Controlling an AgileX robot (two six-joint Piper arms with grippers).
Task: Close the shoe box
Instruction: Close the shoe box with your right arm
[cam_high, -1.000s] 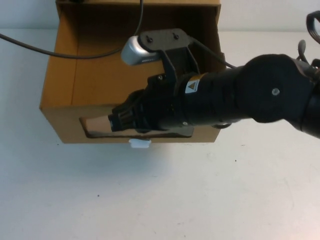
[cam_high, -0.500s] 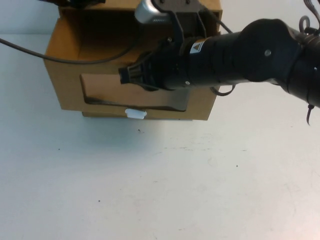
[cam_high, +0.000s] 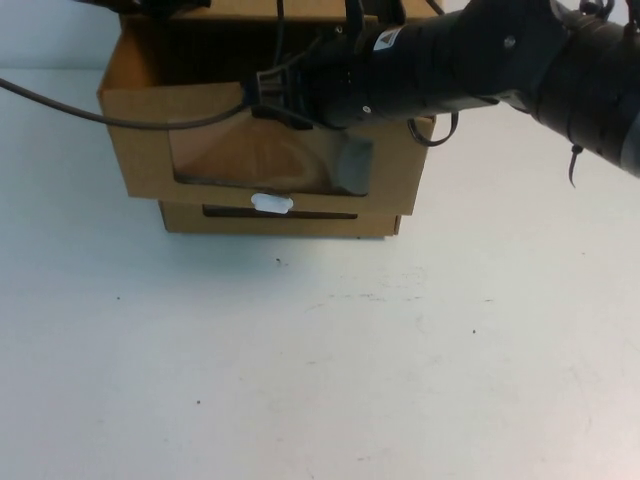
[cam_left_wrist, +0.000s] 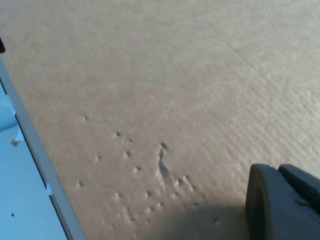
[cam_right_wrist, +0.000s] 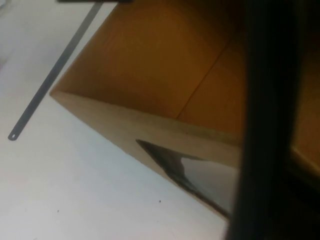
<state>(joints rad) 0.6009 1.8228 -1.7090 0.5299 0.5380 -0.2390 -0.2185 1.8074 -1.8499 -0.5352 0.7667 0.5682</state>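
The brown cardboard shoe box (cam_high: 280, 218) stands at the far side of the table. Its lid (cam_high: 140, 150), which has a window cut in its front flap, hangs tilted over the base, with the flap in front of the base's front wall. My right gripper (cam_high: 262, 95) reaches in from the right to the flap's upper edge, and its tip is partly hidden behind the flap. In the right wrist view the lid (cam_right_wrist: 150, 75) fills part of the frame behind a dark blurred part of that gripper (cam_right_wrist: 265, 125). My left gripper (cam_left_wrist: 282, 205) rests close against bare cardboard (cam_left_wrist: 150, 75). Only a bit of the left arm (cam_high: 150, 6) shows, at the box's far left corner.
A black cable (cam_high: 60, 105) runs from the left edge across the box. A small white tab (cam_high: 271, 203) sticks out at the bottom of the lid's front flap. The white table (cam_high: 300, 370) stretches in front of the box.
The lid has moved farther back and now tips over the base. My right arm has moved away toward the back with it.
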